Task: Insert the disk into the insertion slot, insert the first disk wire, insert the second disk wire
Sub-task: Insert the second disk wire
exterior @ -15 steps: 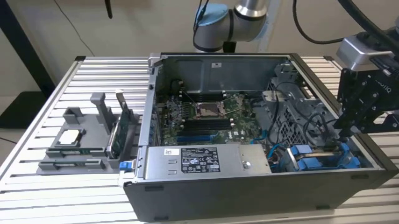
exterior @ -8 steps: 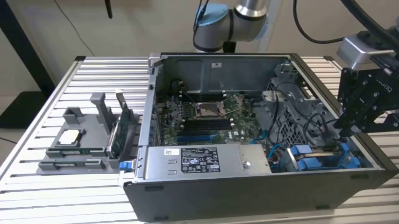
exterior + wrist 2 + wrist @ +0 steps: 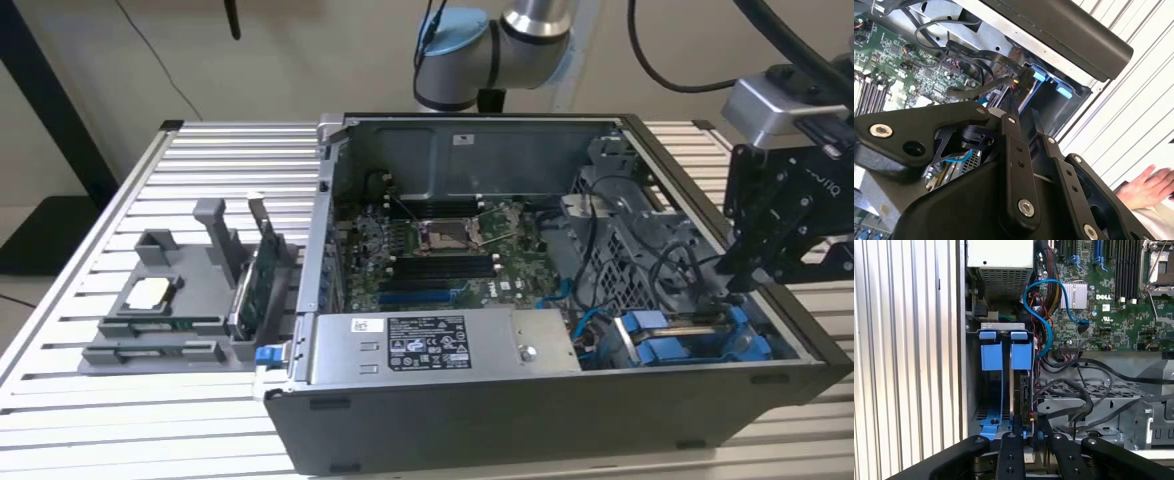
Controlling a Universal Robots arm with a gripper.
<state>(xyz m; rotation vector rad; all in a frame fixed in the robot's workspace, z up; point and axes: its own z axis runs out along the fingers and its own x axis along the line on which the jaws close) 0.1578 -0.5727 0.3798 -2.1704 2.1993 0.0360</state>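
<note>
The disk [image 3: 1018,395] stands on edge in the insertion slot [image 3: 973,385], its blue carrier tab level with the slot's rim, so I judge the first step done. The slot sits in the corner of the computer case [image 3: 534,430] at the exterior view's right, along the same edge as the power supply box [image 3: 427,345]. My claw [image 3: 1026,432] hangs just by the disk's connector edge, drawn nearly closed, with the plug of a black wire [image 3: 1085,402] at its tip. I take it I am pinching that plug, though the contact itself is hidden. I cannot tell whether it is seated, so I count both wires as left to do. Beyond the case wall, a person's hand [image 3: 1149,186] is near the slatted table [image 3: 134,430]
</note>
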